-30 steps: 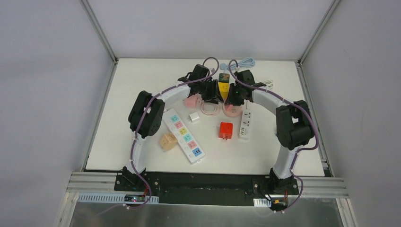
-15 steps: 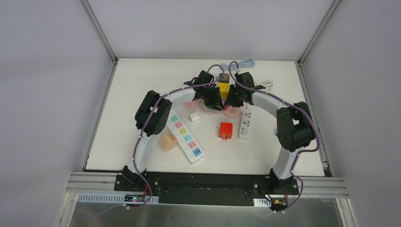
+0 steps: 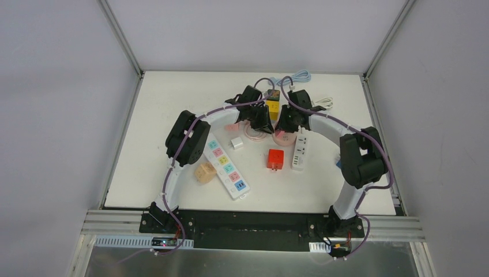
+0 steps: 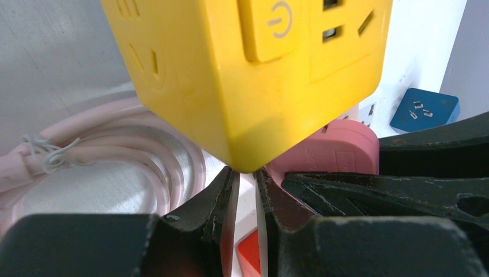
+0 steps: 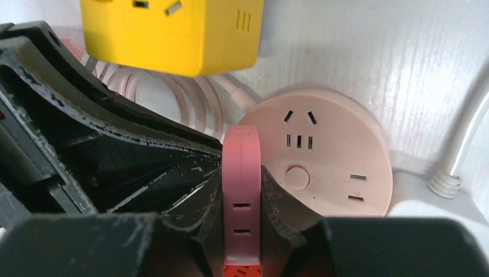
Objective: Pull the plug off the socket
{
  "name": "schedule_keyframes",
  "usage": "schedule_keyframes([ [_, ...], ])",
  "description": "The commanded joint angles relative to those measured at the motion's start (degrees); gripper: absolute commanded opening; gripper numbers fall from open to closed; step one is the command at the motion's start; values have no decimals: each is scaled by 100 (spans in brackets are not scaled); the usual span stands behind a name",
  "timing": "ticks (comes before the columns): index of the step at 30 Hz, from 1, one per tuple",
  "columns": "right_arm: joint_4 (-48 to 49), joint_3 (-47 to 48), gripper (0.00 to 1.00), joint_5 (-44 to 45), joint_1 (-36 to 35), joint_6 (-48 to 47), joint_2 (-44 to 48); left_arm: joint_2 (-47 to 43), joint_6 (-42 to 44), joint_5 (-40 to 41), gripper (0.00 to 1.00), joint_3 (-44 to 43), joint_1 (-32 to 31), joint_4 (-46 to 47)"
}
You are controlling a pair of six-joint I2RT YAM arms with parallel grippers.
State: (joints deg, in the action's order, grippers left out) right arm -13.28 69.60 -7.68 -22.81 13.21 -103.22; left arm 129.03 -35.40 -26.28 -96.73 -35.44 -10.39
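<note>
A yellow cube socket (image 3: 273, 107) sits at the back middle of the table, between my two grippers. It fills the top of the left wrist view (image 4: 254, 75). My left gripper (image 4: 247, 173) is shut to a narrow slit, its tips right at the cube's lower corner with nothing seen between them. My right gripper (image 5: 241, 167) is shut on a flat pink plug (image 5: 241, 173) held edge-on. In the left wrist view the plug (image 4: 331, 147) lies just behind the cube. Whether its pins sit in the cube (image 5: 173, 34) is hidden.
A round pink socket (image 5: 323, 156) with a coiled pink cord (image 4: 115, 150) lies under the grippers. Nearer the arms are a multicoloured power strip (image 3: 225, 167), a red cube (image 3: 275, 158), a white strip (image 3: 298, 151), a beige cube (image 3: 203, 172) and a white adapter (image 3: 236, 143).
My left arm moved down beside the yellow cube and its jaws closed. The right gripper stayed shut on the pink plug and shifted slightly.
</note>
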Motion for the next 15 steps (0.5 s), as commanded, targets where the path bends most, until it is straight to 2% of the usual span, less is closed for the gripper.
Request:
schedule_keyframes([
  [1,394,69,0,51,-18,231,838,142,271,493,18,126,-68,-338],
  [9,595,-56,0,-145,-15,408,708,252,232,276,18,-45,-68,-399],
  [15,543,-114,0,-19,-24,424,391,160,85,31,23,-29,-56,-140],
])
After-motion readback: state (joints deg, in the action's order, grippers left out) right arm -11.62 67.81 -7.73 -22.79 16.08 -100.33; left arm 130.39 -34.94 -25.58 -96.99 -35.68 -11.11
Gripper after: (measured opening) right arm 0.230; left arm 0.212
